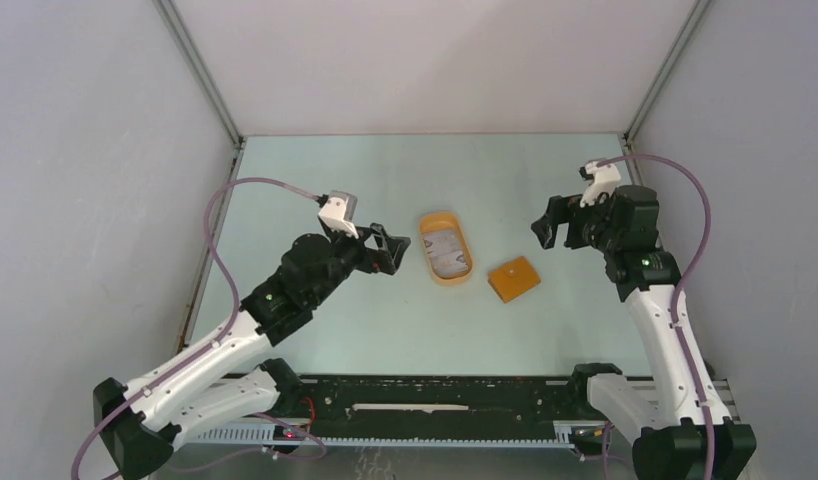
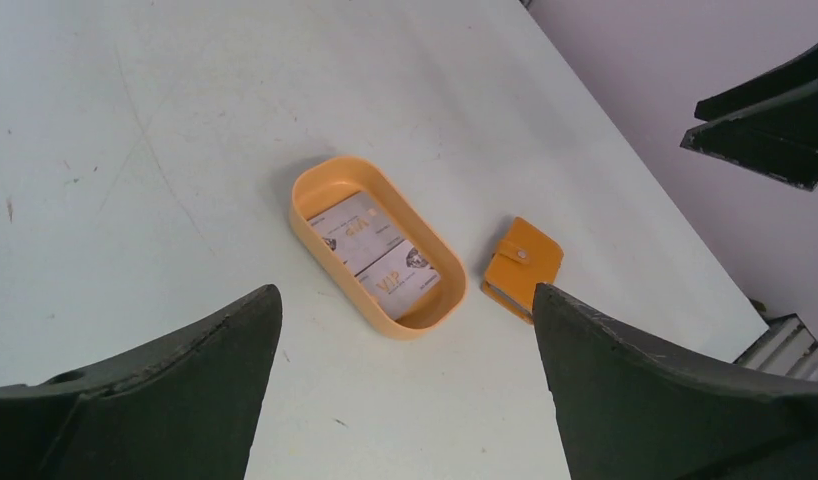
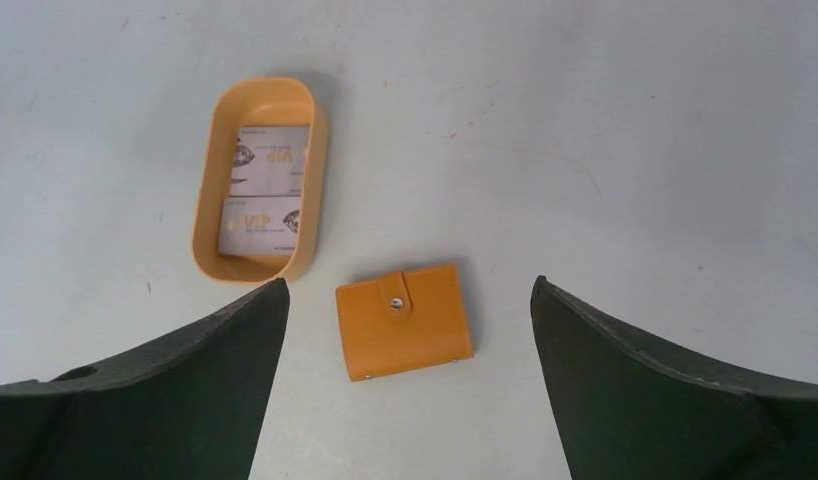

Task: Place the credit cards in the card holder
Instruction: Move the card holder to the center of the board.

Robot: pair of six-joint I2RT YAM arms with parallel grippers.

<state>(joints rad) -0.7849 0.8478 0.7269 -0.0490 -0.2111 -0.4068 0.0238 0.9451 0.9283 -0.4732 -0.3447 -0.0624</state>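
Near the right pincer (image 1: 555,232), the card holder (image 1: 513,278)

Left tool (image 1: 399,252), right tool (image 1: 552,237): jaws apart

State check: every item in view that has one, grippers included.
credit cards: two visible, flat inside the tray, not held
tray: upright on table, holding the cards
card holder: closed, strap snapped, flat beside tray
left gripper: open, empty
right gripper: open, empty
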